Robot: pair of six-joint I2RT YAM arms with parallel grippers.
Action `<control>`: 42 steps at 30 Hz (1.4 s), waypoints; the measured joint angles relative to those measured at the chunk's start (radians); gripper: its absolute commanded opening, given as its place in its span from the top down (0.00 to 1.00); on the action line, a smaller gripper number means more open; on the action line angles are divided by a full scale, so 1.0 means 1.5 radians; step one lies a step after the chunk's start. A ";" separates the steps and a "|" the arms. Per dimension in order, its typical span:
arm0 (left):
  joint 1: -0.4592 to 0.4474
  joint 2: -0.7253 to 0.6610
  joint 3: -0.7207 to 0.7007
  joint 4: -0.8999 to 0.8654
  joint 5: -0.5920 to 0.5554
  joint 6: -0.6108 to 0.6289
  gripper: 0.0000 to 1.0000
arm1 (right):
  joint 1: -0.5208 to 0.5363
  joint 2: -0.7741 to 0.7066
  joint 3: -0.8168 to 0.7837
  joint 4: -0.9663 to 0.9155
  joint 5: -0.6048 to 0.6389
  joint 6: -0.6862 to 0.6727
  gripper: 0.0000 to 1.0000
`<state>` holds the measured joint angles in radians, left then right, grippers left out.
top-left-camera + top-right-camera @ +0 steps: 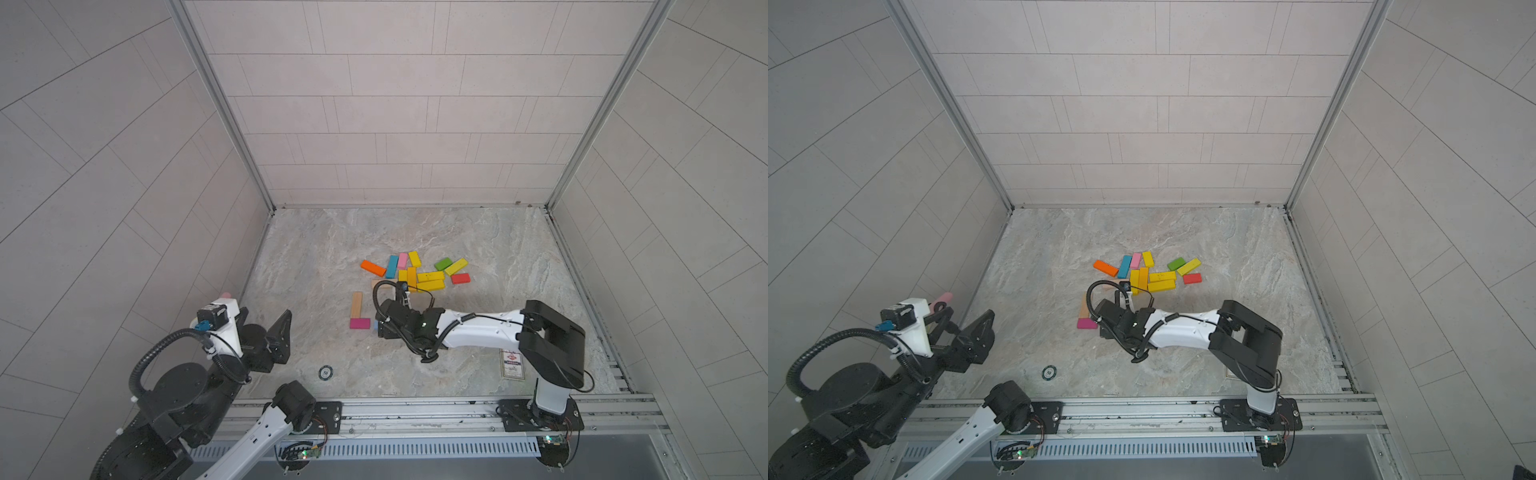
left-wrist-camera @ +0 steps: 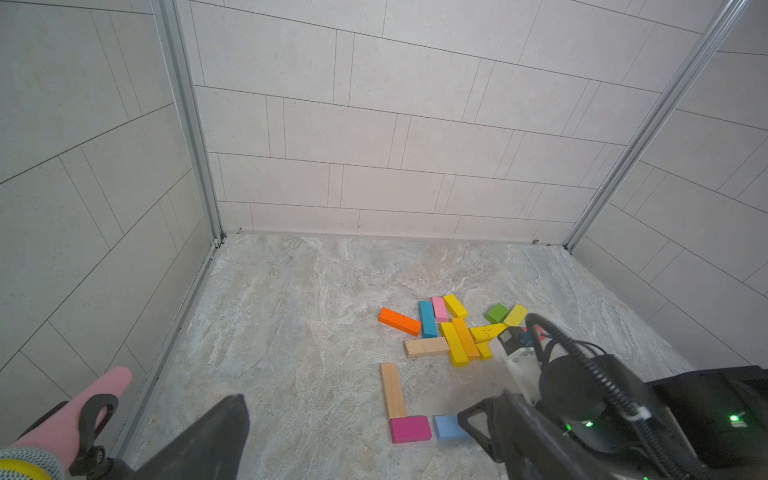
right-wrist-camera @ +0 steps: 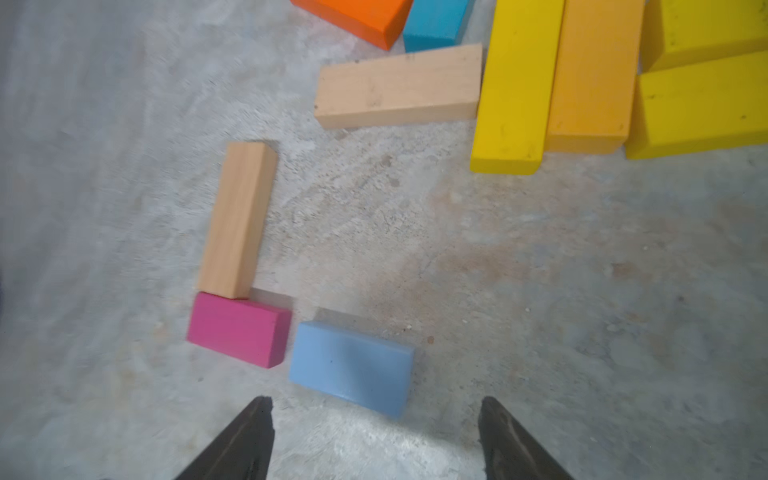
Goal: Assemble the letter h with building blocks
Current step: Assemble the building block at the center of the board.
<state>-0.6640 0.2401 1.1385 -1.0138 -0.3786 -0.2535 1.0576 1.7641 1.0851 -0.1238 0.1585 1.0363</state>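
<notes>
"Right wrist view: what is lying below the arm?"

"Three pieces are lying flat on the grey marbled tabletop (image 3: 540,291), making an L. A long plain wooden block (image 3: 237,220) is pointing away from the robot, its near end touching a short magenta block (image 3: 239,330). A short light blue block (image 3: 351,365) is sitting just beside the magenta one, slightly askew, with a thin gap between them."

"What are the grippers doing?"

"The right gripper (image 3: 376,399) is hovering just short of the light blue block, its two dark jaws standing apart and gripping nothing. The left gripper (image 2: 181,387) is hanging well off to the robot's left, jaws spread wide, nothing between them."

"And the other building blocks?"

"They are lying in a loose cluster farther back, in both top views: a long orange block (image 1: 372,268), a teal block (image 1: 392,266), a pink block (image 1: 402,260), several yellow blocks (image 1: 430,286), a green block (image 1: 443,263) and a red block (image 1: 460,278). A second plain wooden block (image 3: 399,87) is touching a yellow one at the cluster's near edge."
</notes>
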 measured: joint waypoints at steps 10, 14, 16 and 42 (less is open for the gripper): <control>0.000 0.000 0.000 0.000 0.000 0.000 0.00 | -0.051 -0.028 -0.100 0.141 -0.170 -0.009 0.15; 0.000 0.000 0.000 0.000 0.000 0.000 0.00 | -0.055 -0.011 -0.105 0.158 -0.196 0.002 0.16; 0.000 0.000 0.000 0.000 0.000 0.000 0.00 | -0.055 -0.001 -0.106 0.166 -0.205 0.008 0.16; 0.000 0.000 -0.003 0.000 0.000 0.000 0.00 | -0.049 0.051 -0.071 0.195 -0.220 0.021 0.17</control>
<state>-0.6643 0.2401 1.1336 -1.0134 -0.3786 -0.2535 0.9836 1.8404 0.9783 0.1692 -0.1715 1.0672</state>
